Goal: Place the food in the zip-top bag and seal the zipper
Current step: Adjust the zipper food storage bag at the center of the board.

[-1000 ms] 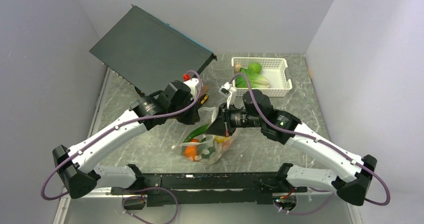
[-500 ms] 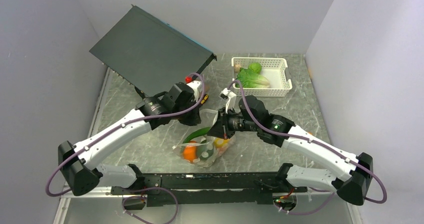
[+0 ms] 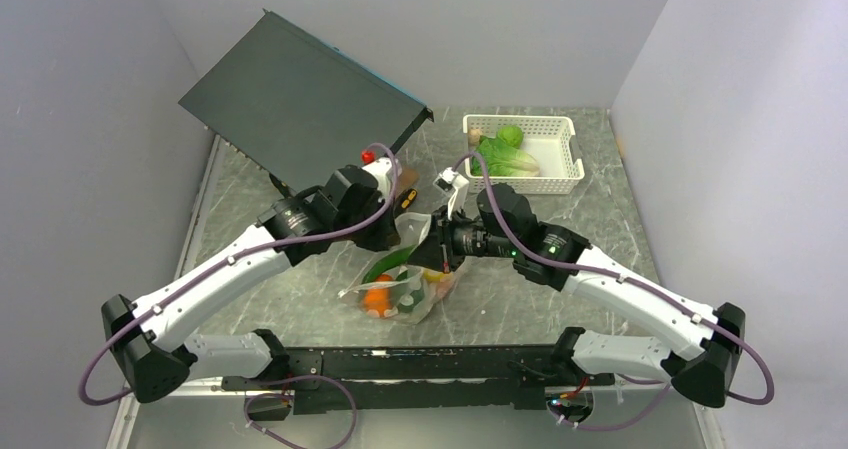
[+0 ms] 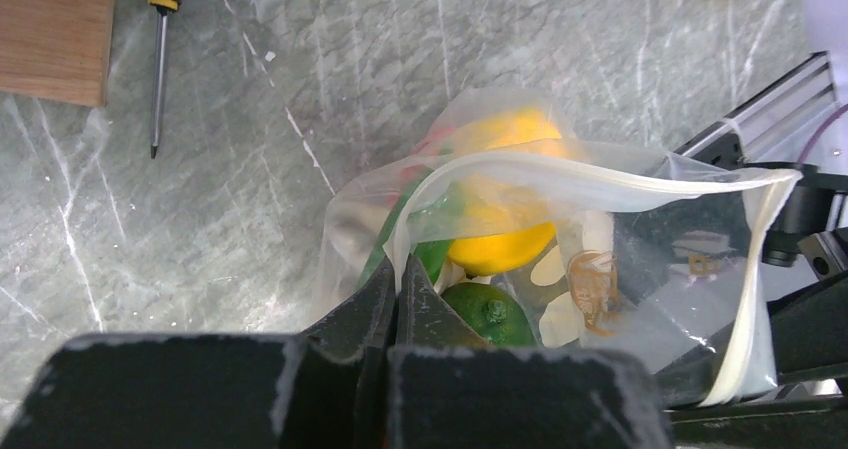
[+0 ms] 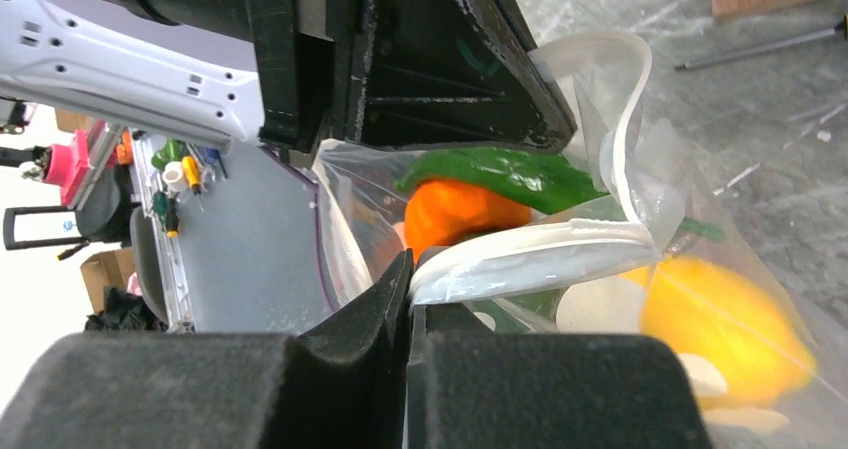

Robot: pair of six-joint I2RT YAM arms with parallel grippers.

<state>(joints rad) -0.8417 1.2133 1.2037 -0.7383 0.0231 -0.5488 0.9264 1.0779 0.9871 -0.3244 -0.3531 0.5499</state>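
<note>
The clear dotted zip-top bag [image 3: 408, 291] hangs between both grippers above the table. It holds several toy foods: an orange piece [image 5: 462, 212], a long green pepper [image 5: 505, 172], a yellow fruit [image 4: 503, 241] and a round green one [image 4: 490, 314]. My left gripper [image 4: 399, 274] is shut on one end of the whitish zipper [image 4: 745, 319]. My right gripper [image 5: 410, 274] is shut on the zipper [image 5: 545, 252] at the other end. The mouth gapes open between them.
A white slotted basket [image 3: 563, 129] at the back right holds a leafy green and a round green piece. A dark panel [image 3: 300, 99] leans at the back left. A yellow-handled screwdriver [image 4: 158, 49] and a wooden block [image 4: 55, 34] lie behind the bag.
My right gripper shifted a little with the bag held between both grippers; the bag swung slightly left and its contents settled. Both grips stay shut.
</note>
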